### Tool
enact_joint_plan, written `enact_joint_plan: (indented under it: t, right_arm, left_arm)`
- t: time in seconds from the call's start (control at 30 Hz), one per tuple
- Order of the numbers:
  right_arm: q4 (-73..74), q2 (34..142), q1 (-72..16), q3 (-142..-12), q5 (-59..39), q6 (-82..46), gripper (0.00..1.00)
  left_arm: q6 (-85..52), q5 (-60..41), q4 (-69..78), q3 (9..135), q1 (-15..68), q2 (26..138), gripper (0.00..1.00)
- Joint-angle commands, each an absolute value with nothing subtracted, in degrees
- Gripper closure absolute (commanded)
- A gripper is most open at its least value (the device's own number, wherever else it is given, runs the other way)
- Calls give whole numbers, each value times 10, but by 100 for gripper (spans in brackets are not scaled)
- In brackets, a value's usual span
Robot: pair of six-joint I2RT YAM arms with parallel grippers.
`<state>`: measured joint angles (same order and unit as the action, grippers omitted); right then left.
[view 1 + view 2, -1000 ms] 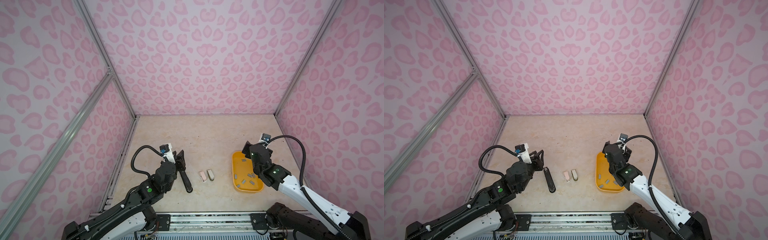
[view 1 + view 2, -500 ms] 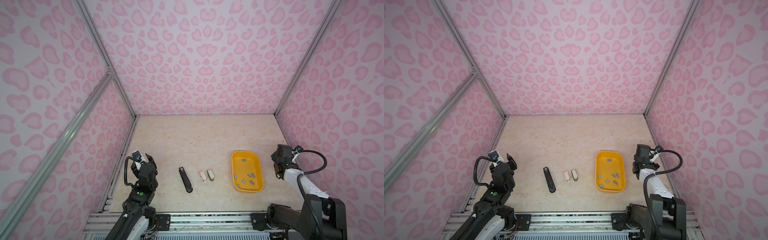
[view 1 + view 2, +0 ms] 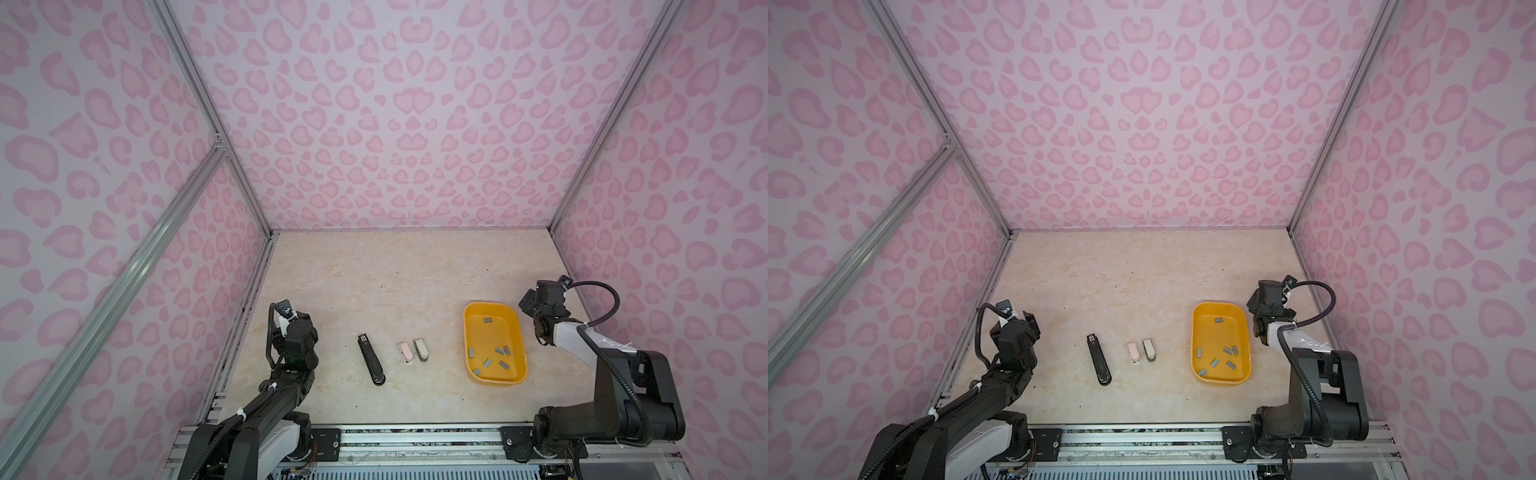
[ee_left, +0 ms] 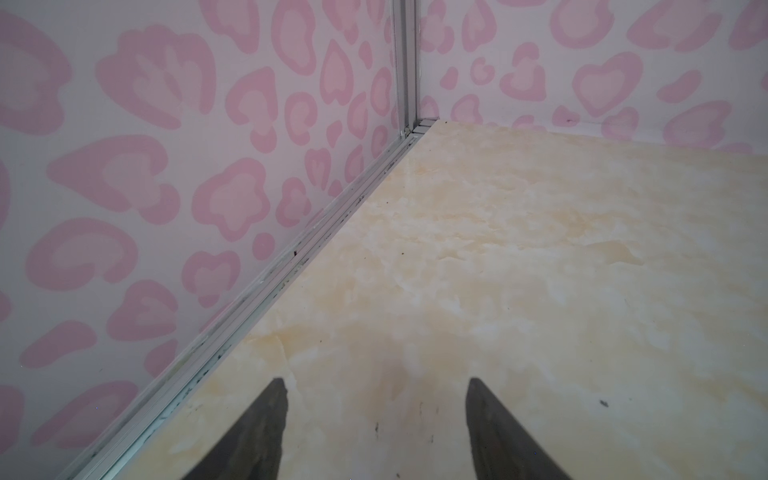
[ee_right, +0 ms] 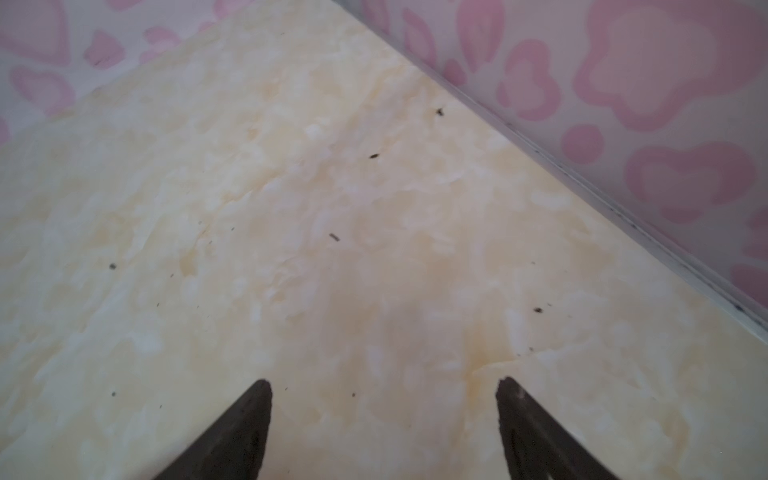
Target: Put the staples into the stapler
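Working with the left tool (image 4: 376, 384) and right tool (image 5: 384, 382) both spread and empty, we should pinch one of the staples (image 3: 504, 365) (loose in the yellow tray (image 3: 490, 304)) by its long edges for the black stapler (image 3: 371, 360).

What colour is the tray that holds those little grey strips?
Orange-yellow. The tray shows best in a top view.

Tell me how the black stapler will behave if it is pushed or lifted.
The black stapler lies flat, long and narrow, so it will probably slide, not roll. Pushed near one end, it would likely pivot on the smooth table. It looks rigid, so it should lift without sagging.
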<state>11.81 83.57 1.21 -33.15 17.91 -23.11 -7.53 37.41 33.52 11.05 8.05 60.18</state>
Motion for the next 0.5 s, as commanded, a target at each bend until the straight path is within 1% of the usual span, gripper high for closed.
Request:
enact_joint_plan:
  t: [0.0,0.03,0.07,0.13,0.27,0.3,0.33,0.37,0.4,0.47]
  right_arm:
    - [263,854,-26,-325,260,-76,16]
    - [315,860,-31,-309,258,-60,15]
    - [333,859,-27,-302,234,-54,15]
    - [311,857,-15,-310,198,-53,15]
    - [316,864,-15,-315,163,-42,15]
    - [337,868,-14,-310,139,-44,14]
    - [422,883,-11,-279,102,-31,13]
    - [450,880,-12,-261,94,-25,13]
    - [398,867,-8,-274,89,-29,13]
    - [450,872,0,-254,70,-34,13]
  left_arm:
    - [-59,347,405,118,70,623,31]
    - [-58,338,417,120,65,633,31]
    - [-56,329,425,124,60,645,31]
    - [-50,314,437,138,57,669,31]
    - [-31,282,472,166,56,725,31]
    - [-27,274,474,174,55,737,31]
    - [-25,271,480,179,55,746,31]
    - [-26,269,490,184,54,756,31]
    - [-39,253,500,187,49,770,30]
    - [-57,196,537,194,19,825,29]
